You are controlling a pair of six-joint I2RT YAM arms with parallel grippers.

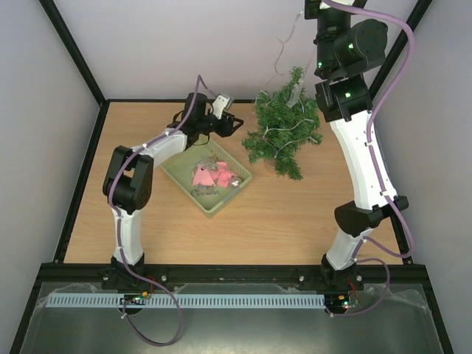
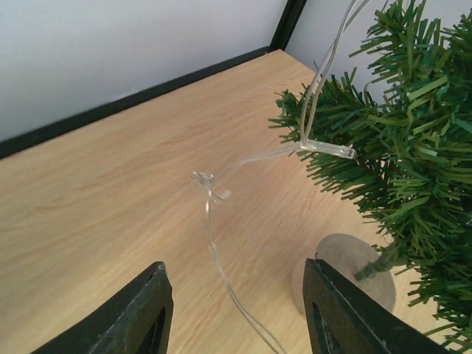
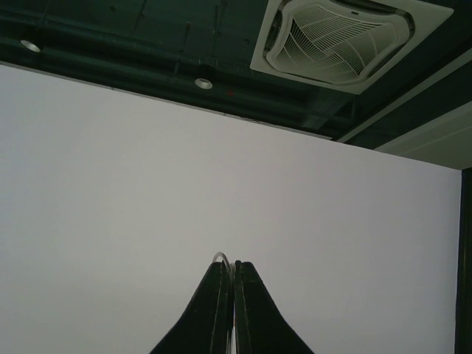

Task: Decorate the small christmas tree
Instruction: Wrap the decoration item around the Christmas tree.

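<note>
The small christmas tree (image 1: 282, 131) stands at the back of the table, with a clear light string (image 1: 281, 53) draped on it and rising up. My right gripper (image 3: 233, 267) is raised high, pointing at the wall, and is shut on the clear string (image 3: 220, 257). My left gripper (image 1: 237, 122) is low beside the tree's left side, open and empty. In the left wrist view (image 2: 236, 264) the string (image 2: 212, 236) runs between the open jaws without touching them. The tree (image 2: 402, 155) and its round base (image 2: 346, 259) are to the right.
A pale green basket (image 1: 175, 170) with pink and silvery ornaments (image 1: 210, 177) sits left of the tree, by the left arm. The black frame rail (image 1: 147, 100) and white wall close the table's back edge.
</note>
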